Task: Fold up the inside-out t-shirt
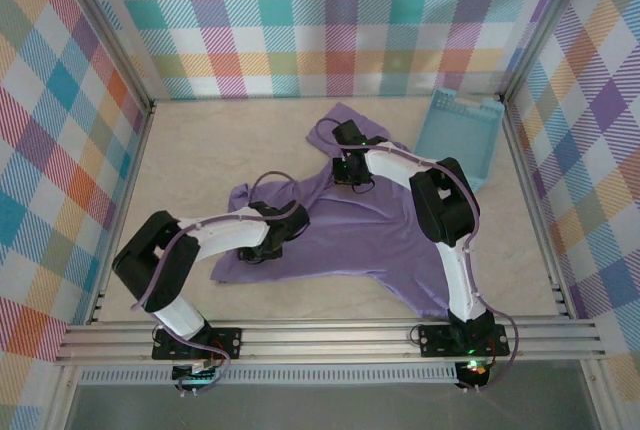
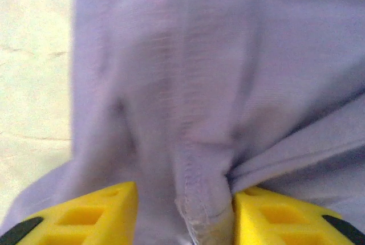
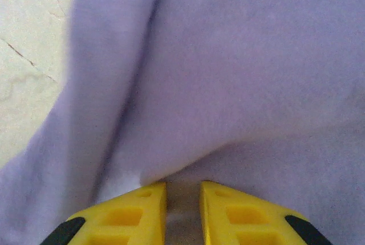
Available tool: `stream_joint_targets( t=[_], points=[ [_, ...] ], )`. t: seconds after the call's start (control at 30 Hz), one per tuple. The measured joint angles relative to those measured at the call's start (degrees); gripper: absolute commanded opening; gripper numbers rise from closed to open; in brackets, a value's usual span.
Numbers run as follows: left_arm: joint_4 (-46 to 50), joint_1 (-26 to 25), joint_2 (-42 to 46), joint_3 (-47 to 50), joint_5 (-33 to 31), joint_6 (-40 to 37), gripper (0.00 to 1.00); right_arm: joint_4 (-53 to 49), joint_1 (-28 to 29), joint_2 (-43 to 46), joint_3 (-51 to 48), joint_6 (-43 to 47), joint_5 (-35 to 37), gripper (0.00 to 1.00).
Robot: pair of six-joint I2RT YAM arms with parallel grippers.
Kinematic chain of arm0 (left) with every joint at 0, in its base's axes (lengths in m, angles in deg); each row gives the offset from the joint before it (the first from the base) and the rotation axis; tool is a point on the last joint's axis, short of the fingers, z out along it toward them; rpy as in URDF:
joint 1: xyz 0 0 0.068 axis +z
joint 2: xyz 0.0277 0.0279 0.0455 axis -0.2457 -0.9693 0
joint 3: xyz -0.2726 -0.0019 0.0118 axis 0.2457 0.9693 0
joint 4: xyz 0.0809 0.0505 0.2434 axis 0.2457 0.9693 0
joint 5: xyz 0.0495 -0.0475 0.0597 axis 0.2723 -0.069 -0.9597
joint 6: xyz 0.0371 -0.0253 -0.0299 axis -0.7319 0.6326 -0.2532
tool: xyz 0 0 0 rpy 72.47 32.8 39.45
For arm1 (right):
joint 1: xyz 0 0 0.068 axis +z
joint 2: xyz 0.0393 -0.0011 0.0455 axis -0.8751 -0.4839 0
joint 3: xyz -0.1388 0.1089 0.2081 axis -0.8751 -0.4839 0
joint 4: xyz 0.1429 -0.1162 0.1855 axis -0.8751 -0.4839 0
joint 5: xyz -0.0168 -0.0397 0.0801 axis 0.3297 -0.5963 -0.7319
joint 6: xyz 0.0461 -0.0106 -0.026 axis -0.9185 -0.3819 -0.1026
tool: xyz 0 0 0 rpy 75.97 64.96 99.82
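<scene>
The lavender t-shirt (image 1: pixel 350 235) lies crumpled across the middle of the table, one part reaching back toward the far wall. My left gripper (image 1: pixel 270 245) rests on its left half. In the left wrist view its yellow fingers (image 2: pixel 108 213) stand apart, and a bunched fold with a stitched hem (image 2: pixel 205 199) rises between them against the right finger. My right gripper (image 1: pixel 347 175) is at the shirt's upper middle. Seen from the right wrist, the right gripper (image 3: pixel 182 211) has only a narrow gap, with none of the t-shirt (image 3: pixel 239 74) pinched in it.
A light blue slotted basket (image 1: pixel 460 135) lies at the back right, next to the shirt's far edge. Checked walls and metal rails close in the table on three sides. Bare beige tabletop (image 1: pixel 200 150) lies to the left of the shirt.
</scene>
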State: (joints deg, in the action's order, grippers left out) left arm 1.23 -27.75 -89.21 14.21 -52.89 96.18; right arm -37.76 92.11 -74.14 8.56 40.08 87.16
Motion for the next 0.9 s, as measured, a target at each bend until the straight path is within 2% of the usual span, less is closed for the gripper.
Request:
stream_joint_targets(
  t=[0.07, 0.3, 0.47, 0.6, 0.67, 0.73, 0.9],
  points=[
    [0.6, 1.6, 4.2, 2.9, -1.0, 1.8, 0.34, 0.1, -0.2, 0.1, -0.2, 0.0, 0.2, 0.22],
    [2.0, 2.8, 15.5, 8.2, -2.1, 6.0, 0.3, 0.1, -0.9, 0.4, -0.7, 0.0, 0.2, 0.18],
    [1.9, 2.8, 19.5, 9.4, -2.1, 7.5, 0.17, 0.1, -1.2, 0.4, -0.7, 0.0, 0.4, 0.15],
    [-0.2, 2.8, 27.7, 12.7, -1.2, 6.6, 0.12, 0.0, -1.4, 0.4, -0.7, 0.0, 0.5, 0.15],
    [-1.5, 2.7, 30.7, 13.3, 0.0, 5.4, 0.13, 0.1, -1.4, 0.4, -0.7, 0.0, 0.5, 0.15],
    [-3.4, 2.2, 31.4, 13.2, 1.4, 4.2, 0.19, 0.1, -1.4, 0.4, -0.7, 0.0, 0.5, 0.15],
    [-4.8, -1.0, 26.3, 12.0, 3.8, 3.8, 0.35, 0.1, -1.4, 0.4, -0.7, 0.0, 0.4, 0.14]
  ],
)
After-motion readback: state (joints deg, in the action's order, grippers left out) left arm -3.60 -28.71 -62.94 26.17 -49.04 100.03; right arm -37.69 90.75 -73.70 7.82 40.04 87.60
